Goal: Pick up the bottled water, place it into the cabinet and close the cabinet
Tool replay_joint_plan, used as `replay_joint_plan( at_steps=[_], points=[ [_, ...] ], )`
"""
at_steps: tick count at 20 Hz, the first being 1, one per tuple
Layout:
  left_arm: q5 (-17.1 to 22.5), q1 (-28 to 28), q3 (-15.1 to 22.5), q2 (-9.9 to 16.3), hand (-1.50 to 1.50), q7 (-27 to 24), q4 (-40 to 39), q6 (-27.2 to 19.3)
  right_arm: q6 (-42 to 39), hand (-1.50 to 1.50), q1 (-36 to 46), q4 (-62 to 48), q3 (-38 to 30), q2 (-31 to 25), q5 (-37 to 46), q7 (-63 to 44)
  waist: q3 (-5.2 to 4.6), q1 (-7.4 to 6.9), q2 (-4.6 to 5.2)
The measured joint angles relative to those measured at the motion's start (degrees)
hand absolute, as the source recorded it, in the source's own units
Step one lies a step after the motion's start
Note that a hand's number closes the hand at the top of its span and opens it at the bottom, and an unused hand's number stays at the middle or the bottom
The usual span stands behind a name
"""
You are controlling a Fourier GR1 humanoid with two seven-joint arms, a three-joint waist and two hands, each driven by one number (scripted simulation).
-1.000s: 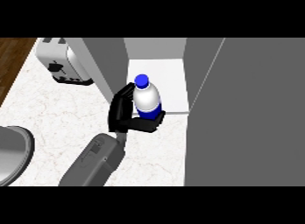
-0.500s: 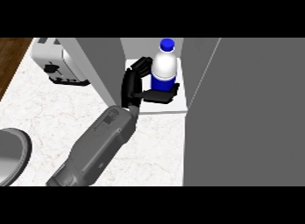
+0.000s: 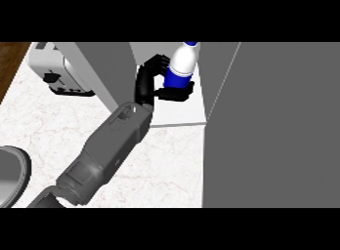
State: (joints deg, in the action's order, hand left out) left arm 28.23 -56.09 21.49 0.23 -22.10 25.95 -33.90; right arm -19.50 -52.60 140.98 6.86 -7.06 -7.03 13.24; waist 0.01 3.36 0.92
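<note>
Toaster [image 3: 57, 73]: you are seeing it sitting at the far left on the white counter [image 3: 165, 166], same spot as before.
Pot [image 3: 3, 176]: a grey round pot is peeking in at the left edge.
Change: your arm is reaching farther up and in than half a second ago, and the bottle is now deeper inside the cabinet.
Left hand [image 3: 155, 83]: your fingers are curling round the bottled water [image 3: 182, 63], holding it.
Bottle place: it is tilted, its top leaning to the right, touching your hand's right side, over the white cabinet shelf [image 3: 180, 112].
Cabinet door [image 3: 288, 127]: the big grey door is standing open on the right.
</note>
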Motion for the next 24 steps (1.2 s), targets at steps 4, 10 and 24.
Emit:
replay_joint_plan(
  at_steps=[4,10,24],
  points=[
    [0.1,-1.8,-2.3,0.0,1.5,-1.4,-6.3,-1.8,-1.0,-1.5,-0.4,-0.1,-0.8,-0.2,-0.5,0.5,-0.03,0.67,0.28],
    [1.8,-4.1,-6.8,1.6,1.5,-4.6,-11.8,-1.9,-2.2,-1.5,-1.0,-0.4,-0.4,0.2,-1.0,1.8,-0.09,1.42,0.7],
    [-1.8,-10.8,-6.6,2.9,-1.5,-8.3,-20.3,-6.1,-4.0,-1.5,0.6,-1.8,-0.6,0.0,-1.7,2.3,-0.1,2.67,1.35]
  ],
)
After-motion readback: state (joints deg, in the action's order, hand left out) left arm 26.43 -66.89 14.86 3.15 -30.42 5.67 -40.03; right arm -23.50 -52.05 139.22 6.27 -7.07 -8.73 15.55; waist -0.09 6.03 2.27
